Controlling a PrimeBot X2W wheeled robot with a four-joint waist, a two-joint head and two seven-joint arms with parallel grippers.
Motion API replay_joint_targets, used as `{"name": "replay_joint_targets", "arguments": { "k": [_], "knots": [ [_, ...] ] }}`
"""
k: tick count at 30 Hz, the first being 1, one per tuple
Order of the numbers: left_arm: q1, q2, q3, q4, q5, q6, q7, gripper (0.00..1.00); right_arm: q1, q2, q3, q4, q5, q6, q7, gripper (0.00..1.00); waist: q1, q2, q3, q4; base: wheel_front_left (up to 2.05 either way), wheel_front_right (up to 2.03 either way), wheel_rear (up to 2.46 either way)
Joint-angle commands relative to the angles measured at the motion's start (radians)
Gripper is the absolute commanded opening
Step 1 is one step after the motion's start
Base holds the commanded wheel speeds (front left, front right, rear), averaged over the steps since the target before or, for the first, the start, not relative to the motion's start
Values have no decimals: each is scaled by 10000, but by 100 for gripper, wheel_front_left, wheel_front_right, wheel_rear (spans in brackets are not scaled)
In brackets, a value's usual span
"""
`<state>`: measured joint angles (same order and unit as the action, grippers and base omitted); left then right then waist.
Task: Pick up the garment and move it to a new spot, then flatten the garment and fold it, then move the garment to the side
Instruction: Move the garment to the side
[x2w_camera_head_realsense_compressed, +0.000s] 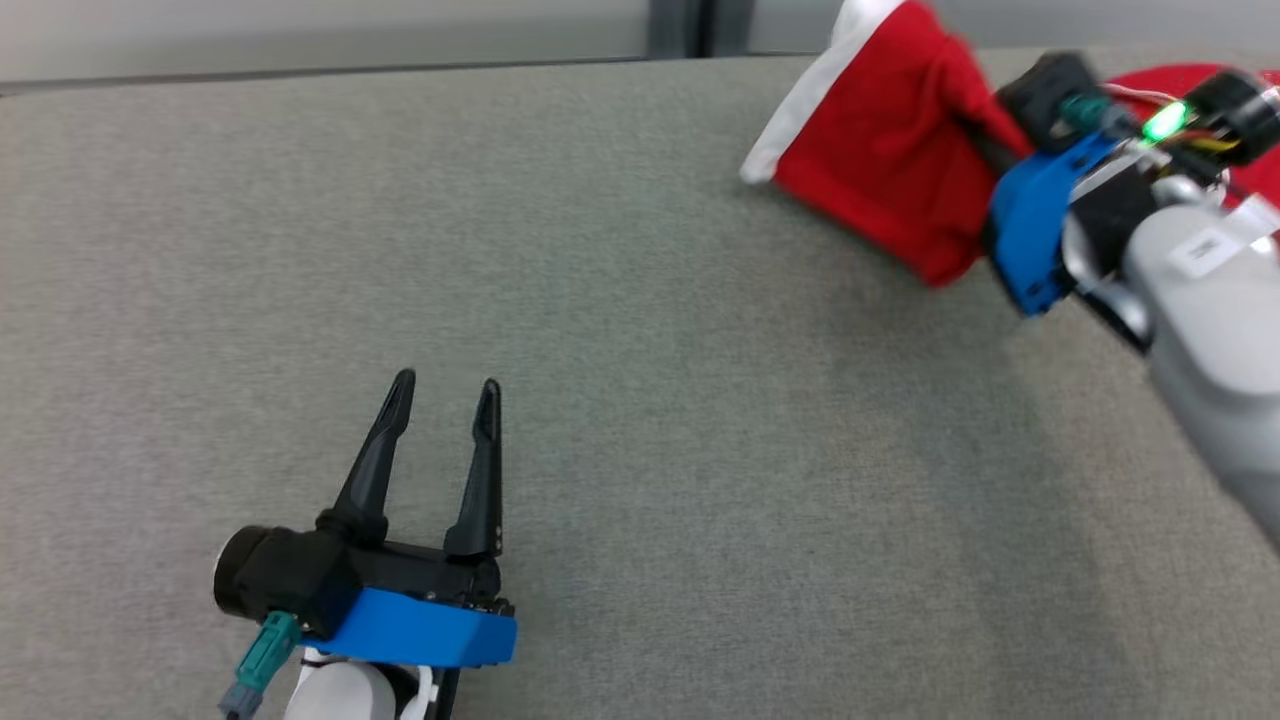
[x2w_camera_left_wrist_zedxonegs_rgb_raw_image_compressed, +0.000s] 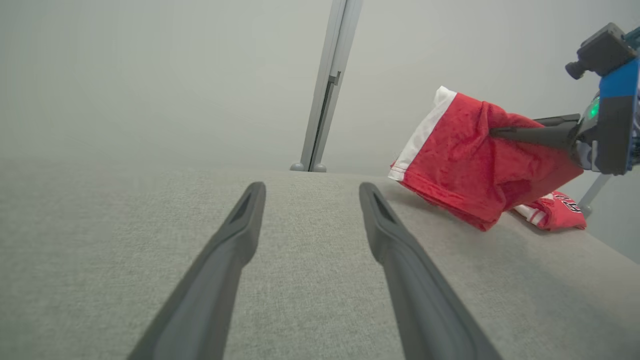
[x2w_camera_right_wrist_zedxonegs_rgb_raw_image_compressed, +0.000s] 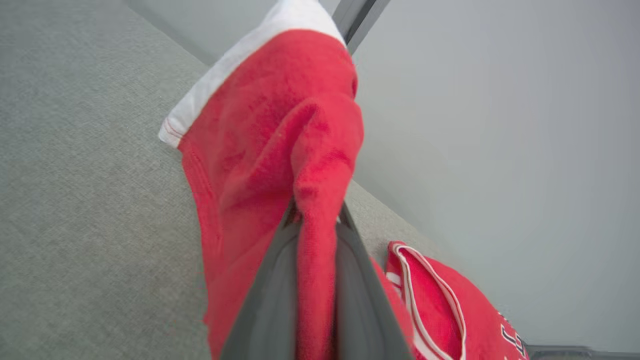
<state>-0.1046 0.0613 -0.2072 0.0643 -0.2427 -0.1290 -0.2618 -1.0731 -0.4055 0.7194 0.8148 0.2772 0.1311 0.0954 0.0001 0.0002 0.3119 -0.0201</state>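
The garment (x2w_camera_head_realsense_compressed: 880, 150) is red with a white band along one edge. My right gripper (x2w_camera_head_realsense_compressed: 985, 140) is shut on a bunched fold of it and holds that part up off the grey table at the far right. Seen from the right wrist, the cloth (x2w_camera_right_wrist_zedxonegs_rgb_raw_image_compressed: 270, 125) is pinched between the two fingers (x2w_camera_right_wrist_zedxonegs_rgb_raw_image_compressed: 270, 300) and hangs down over them. More of the red cloth (x2w_camera_left_wrist_zedxonegs_rgb_raw_image_compressed: 555, 210), with white trim and dark lettering, rests on the table beneath the right gripper (x2w_camera_left_wrist_zedxonegs_rgb_raw_image_compressed: 500, 131). My left gripper (x2w_camera_head_realsense_compressed: 446, 385) is open and holds nothing, low over the near left of the table, far from the garment (x2w_camera_left_wrist_zedxonegs_rgb_raw_image_compressed: 465, 160).
The grey fabric-covered table (x2w_camera_head_realsense_compressed: 640, 400) spreads wide between the two grippers. Its back edge (x2w_camera_head_realsense_compressed: 300, 72) runs along the top of the head view. A grey upright post (x2w_camera_left_wrist_zedxonegs_rgb_raw_image_compressed: 327, 85) stands behind the table against a pale wall.
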Motion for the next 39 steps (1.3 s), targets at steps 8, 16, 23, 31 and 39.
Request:
{"name": "replay_joint_targets", "arguments": {
  "k": [8, 16, 23, 31, 39],
  "knots": [
    [-619, 560, -336, -426, 189, -20, -40, 100, -1361, -875, -782, 990, 674, -5, -354, 0, -1, -2, 1240, -551, 0, 0, 0],
    [-1032, 1127, -469, -864, 332, -20, -38, 100, -1927, -1677, -1406, 1756, 274, -5, -570, 0, -1, -2, 2312, -1004, 0, 0, 0],
    [-1110, 1480, -473, -1226, 440, -20, -38, 100, -2252, -2463, -1884, 2281, -877, -5, -887, 0, -1, -2, 2845, -1103, 0, 0, 0],
    [-1066, 1730, -537, -1484, 455, -11, -5, 100, -2343, -2697, -2741, 2599, -2550, -5, -1087, 35, -1, -2, 3079, -1120, 0, 0, 0],
    [-1097, 1632, -742, -1350, 338, 38, 32, 100, -1773, -2520, -4597, 2048, -4629, -5, -1454, 100, -1, -2, 2887, -847, 0, 0, 0]
  ]
}}
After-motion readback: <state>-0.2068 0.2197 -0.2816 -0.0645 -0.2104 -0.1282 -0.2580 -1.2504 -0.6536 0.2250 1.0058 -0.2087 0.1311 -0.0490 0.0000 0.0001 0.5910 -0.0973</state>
